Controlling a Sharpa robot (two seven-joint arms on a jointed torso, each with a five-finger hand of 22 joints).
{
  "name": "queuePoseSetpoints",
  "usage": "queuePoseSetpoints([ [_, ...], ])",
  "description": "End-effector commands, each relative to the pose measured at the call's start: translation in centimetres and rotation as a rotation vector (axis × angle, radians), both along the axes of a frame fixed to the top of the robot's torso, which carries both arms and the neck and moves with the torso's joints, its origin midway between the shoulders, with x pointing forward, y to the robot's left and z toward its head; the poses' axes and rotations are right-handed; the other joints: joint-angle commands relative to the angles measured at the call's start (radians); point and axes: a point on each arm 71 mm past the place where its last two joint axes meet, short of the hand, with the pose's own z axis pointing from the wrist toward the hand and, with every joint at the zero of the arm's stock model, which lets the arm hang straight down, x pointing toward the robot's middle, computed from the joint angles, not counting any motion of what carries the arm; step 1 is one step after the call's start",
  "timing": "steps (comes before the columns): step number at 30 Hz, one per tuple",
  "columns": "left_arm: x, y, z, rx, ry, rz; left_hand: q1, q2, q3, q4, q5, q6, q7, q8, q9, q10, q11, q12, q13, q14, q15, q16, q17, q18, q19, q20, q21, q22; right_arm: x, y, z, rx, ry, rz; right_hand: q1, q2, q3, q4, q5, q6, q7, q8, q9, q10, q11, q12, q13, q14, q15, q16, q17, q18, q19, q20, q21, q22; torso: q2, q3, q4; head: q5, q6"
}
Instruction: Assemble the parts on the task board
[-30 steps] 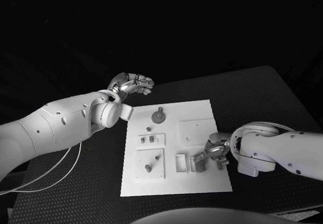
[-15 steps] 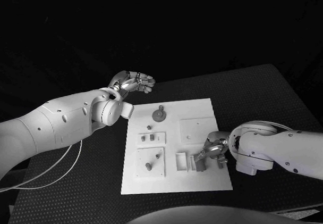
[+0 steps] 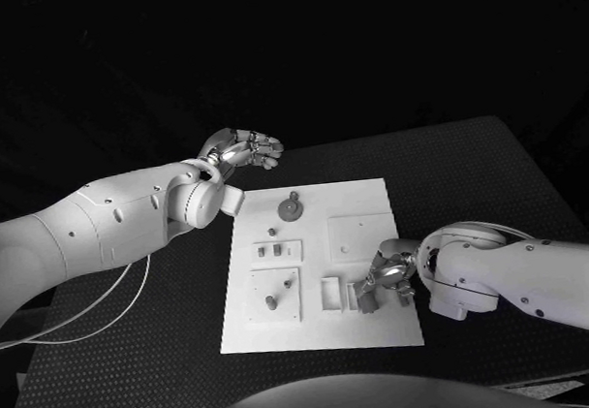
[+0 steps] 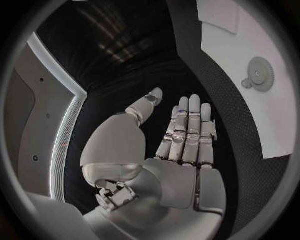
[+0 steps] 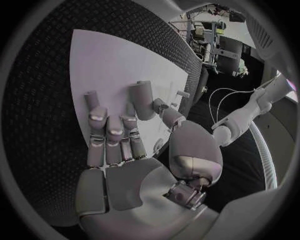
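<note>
With the task board (image 3: 358, 208) at frame centre, the right hand (image 3: 384, 281) pinches a grey part (image 5: 144, 100) over the board's lower right (seating appears in hand; next, alignment), while the left hand (image 3: 244, 149), upper left, is open and empty.
</note>
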Motion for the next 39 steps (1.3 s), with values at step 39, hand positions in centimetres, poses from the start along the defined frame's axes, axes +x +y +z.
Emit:
queuePoseSetpoints([
  [39, 0.1, -0.8, 0.1, -0.010, 0.001, -0.017, -0.010, -0.001, -0.001, 0.004, -0.002, -0.008, 0.000, 0.008, 0.000, -0.005, 0.000, 0.004, -0.002, 0.001, 0.007, -0.007, 0.005, 0.010, -0.001, 0.007, -0.006, 0.004, 1.5, 3.4, 2.7, 0.118, 0.107, -0.141, -0.062, -0.007, -0.004, 0.020, 0.010, 0.032, -0.007, -0.013, -0.010, 0.026, -0.006, -0.028, 0.019, 0.034, -0.005, -0.013, 0.040, 0.053, 0.005, 0.007, 0.007, 0.003, 0.002, 0.0022, 0.0014, 0.015, 0.007],
])
